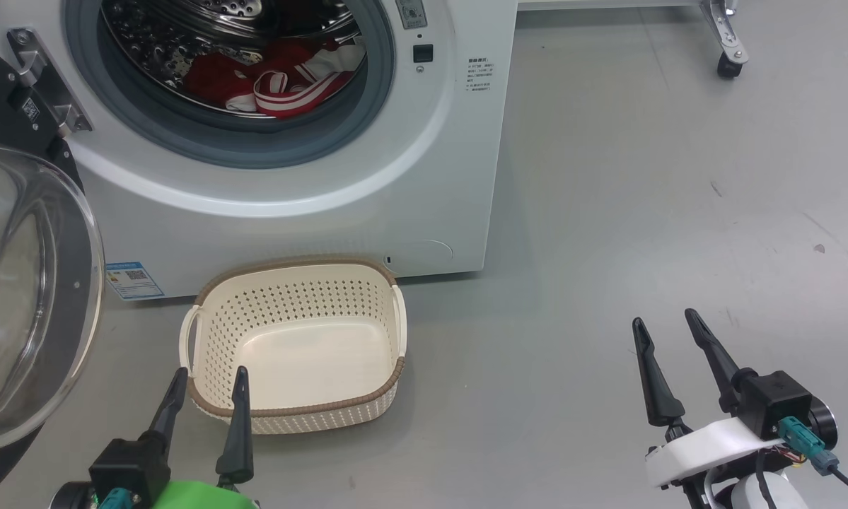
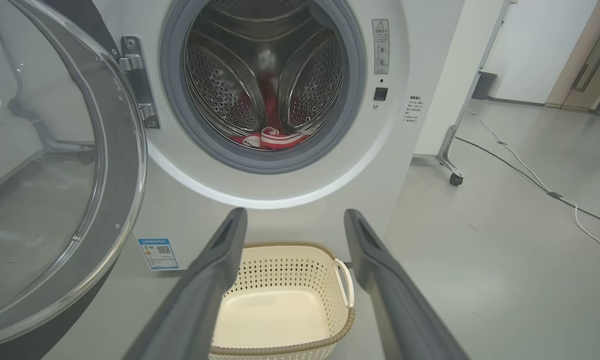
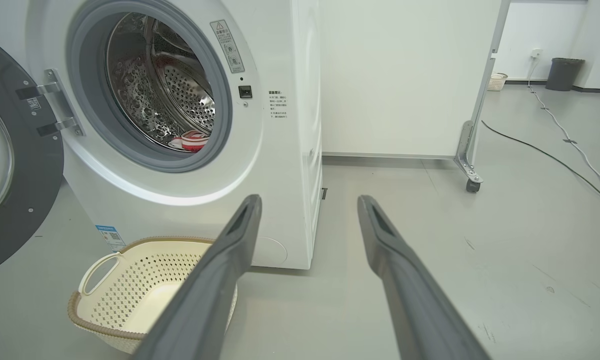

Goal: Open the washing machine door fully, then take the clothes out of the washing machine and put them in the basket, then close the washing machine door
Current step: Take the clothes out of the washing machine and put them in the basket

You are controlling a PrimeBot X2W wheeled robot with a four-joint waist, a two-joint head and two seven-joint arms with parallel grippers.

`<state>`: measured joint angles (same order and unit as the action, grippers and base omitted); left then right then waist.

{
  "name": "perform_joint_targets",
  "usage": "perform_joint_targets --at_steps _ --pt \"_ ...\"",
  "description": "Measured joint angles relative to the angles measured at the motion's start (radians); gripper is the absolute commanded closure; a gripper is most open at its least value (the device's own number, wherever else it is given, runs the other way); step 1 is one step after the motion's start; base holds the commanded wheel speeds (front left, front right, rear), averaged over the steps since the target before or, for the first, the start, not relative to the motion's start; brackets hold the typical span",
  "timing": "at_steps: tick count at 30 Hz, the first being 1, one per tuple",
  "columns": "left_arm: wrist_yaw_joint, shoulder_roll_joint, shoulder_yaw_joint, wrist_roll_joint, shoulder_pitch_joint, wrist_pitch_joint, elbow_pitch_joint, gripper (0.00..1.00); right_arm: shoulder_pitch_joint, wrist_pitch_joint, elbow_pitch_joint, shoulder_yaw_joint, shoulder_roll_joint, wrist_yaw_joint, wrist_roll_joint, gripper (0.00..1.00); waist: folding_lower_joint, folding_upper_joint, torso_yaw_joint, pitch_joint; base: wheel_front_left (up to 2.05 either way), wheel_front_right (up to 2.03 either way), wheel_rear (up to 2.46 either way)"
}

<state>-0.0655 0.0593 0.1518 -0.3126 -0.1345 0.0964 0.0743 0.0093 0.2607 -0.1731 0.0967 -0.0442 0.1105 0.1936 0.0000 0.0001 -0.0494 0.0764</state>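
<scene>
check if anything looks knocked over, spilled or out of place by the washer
Nothing stands out. The basket stands upright and empty on the floor before the washing machine, the washing machine door is swung open at its left, and the clothes lie inside the drum, none spilled.

Looked like a lab or test room, not a home. Had a washer [image 3: 179, 190] standing free on bare grey floor [image 3: 480, 260], beside a white panel [image 3: 405, 75] on castors [image 3: 473, 186]. Had cables [image 3: 570, 141] trailing loose across that floor and a grey bin [image 3: 565, 74] by a plain white wall [image 3: 540, 30].
</scene>
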Motion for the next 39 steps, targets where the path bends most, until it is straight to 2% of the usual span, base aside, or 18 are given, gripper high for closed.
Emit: perform_joint_targets --at_steps 22,39 --pt "-0.019 -0.002 0.009 0.024 0.0 -0.016 -0.002 0.0 0.016 0.0 0.0 0.012 0.001 0.0 0.01 0.0 0.0 0.0 -0.001 -0.009 0.06 -0.06 0.0" --pt "-0.023 -0.004 0.015 0.025 -0.001 -0.016 0.001 0.0 0.021 0.0 0.0 0.015 0.002 0.0 0.01 0.0 0.0 0.0 -0.012 -0.012 0.66 -0.66 0.0"
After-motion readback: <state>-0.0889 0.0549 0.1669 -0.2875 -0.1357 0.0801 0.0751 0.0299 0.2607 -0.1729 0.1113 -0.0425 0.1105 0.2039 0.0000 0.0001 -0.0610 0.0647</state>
